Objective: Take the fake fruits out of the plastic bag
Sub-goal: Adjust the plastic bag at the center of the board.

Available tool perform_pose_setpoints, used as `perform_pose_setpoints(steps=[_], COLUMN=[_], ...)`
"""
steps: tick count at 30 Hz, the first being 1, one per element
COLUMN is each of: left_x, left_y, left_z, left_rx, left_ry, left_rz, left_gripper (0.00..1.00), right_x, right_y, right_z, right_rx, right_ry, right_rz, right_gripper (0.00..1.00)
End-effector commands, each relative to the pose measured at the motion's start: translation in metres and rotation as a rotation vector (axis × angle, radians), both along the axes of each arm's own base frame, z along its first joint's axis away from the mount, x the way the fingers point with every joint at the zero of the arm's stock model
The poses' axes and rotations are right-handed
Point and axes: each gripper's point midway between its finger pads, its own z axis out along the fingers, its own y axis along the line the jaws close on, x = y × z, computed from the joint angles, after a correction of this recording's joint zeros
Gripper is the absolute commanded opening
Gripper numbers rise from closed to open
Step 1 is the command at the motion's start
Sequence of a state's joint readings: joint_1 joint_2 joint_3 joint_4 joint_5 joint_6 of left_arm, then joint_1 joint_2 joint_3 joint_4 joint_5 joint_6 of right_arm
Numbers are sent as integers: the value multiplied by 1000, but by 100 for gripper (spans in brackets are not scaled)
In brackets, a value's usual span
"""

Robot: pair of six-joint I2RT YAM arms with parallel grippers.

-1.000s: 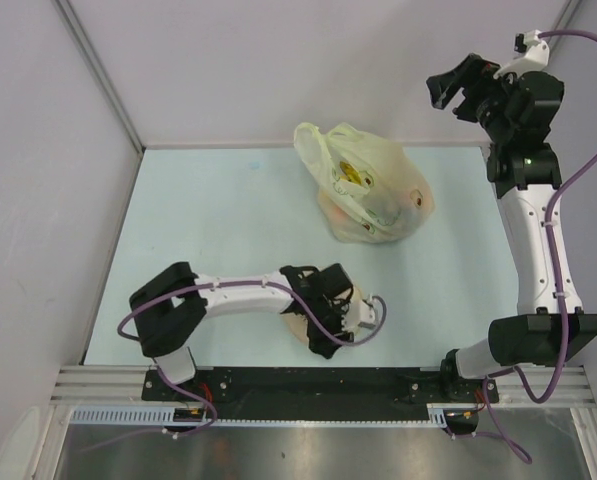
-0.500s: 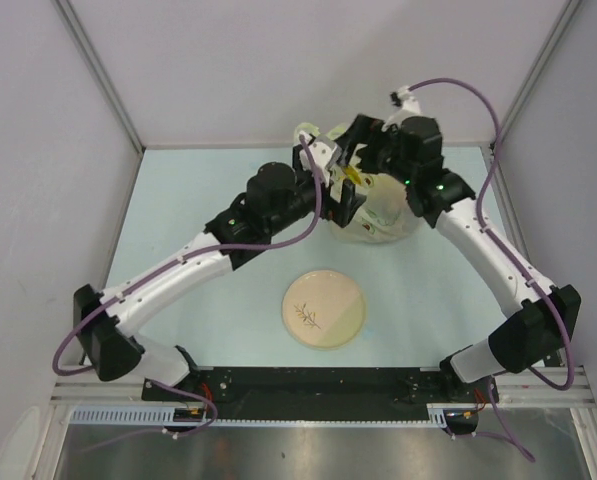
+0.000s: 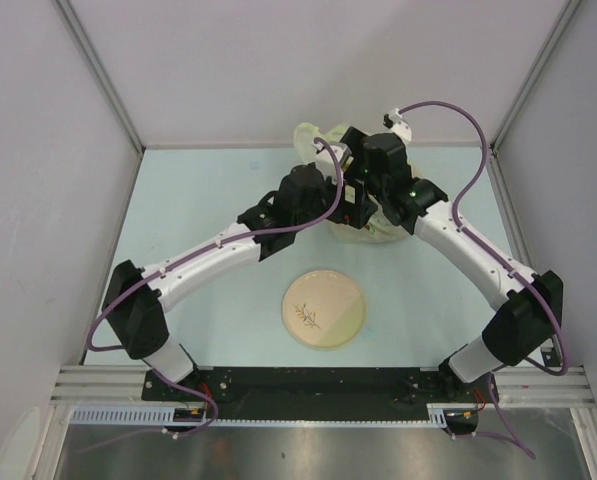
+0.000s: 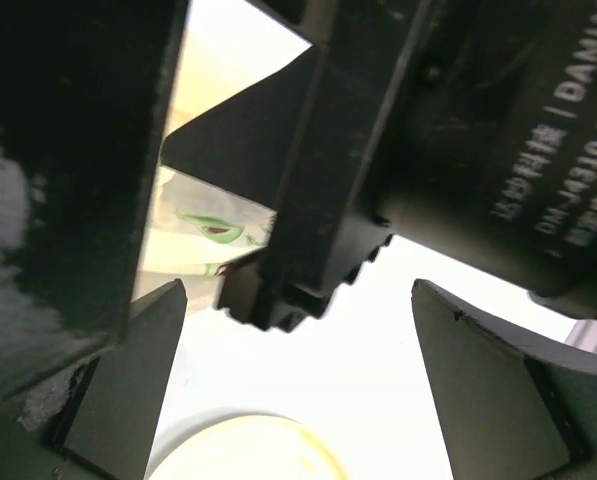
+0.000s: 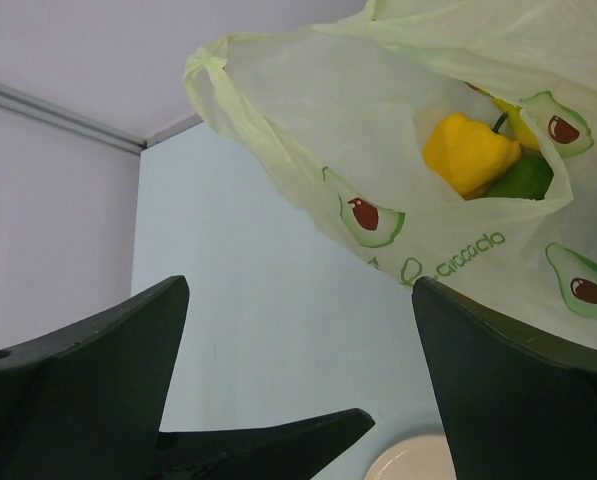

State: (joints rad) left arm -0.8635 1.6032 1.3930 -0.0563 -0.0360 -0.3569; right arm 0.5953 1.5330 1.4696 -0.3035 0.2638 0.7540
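Observation:
The plastic bag point(image 3: 309, 136) lies at the back of the table, mostly covered by both arms. In the right wrist view the plastic bag point(image 5: 448, 90) is pale yellow-green with avocado prints. A yellow lumpy fruit point(image 5: 467, 151) and something green point(image 5: 525, 178) show in it. My right gripper point(image 5: 298, 380) is open, just short of the bag and empty. My left gripper point(image 4: 298, 390) is open too, with only table and plate rim between its fingers. In the top view the left gripper point(image 3: 346, 195) and the right gripper point(image 3: 358, 150) meet over the bag.
A round cream plate point(image 3: 324, 308) with a sprig design lies near the front middle, bare of fruit. Its rim point(image 4: 248, 450) shows in the left wrist view. The right arm's body point(image 4: 448, 130) fills that view close ahead. Walls close in the back and sides.
The left arm has swung from over the plate out to the bag. The right arm has come down from the back right corner, and both grippers have closed in over the bag.

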Motion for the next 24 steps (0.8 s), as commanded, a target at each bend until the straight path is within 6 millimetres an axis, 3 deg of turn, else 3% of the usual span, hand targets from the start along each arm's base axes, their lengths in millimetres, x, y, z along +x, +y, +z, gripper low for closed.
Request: perform_pose_setpoints(steps=[1,5,6,11,14,17,24], left_x=[-11,-17,-20,-31,-33,-42,-54], left_y=[-21,-16,-15,-23,-22,-22,-29], left_z=[25,37,48,58,76,76,75], left_rx=[-92,-92,-107,-53,-26,-13,-26], left_ry=[-38,-93,-125,-217,-275,-298,-298], left_rz=[-112,-128,-134,-138,-131,-168,-223], left_gripper=[100,100,100,100,100,100,100], right_x=[-2,-2,-4,-5,-6,-22,-32], right_y=[0,-15,-17,-13,-24,-38,-45], right_z=[-1,-17,-23,-24,-27,-41,-46], right_rx=[69,174,201,281,301,276,282], right_ry=[38,145,177,214,242,309,346], right_rz=[-62,-113,-114,-79,-144,-263,-322], right_gripper=[100,100,100,100,100,100,100])
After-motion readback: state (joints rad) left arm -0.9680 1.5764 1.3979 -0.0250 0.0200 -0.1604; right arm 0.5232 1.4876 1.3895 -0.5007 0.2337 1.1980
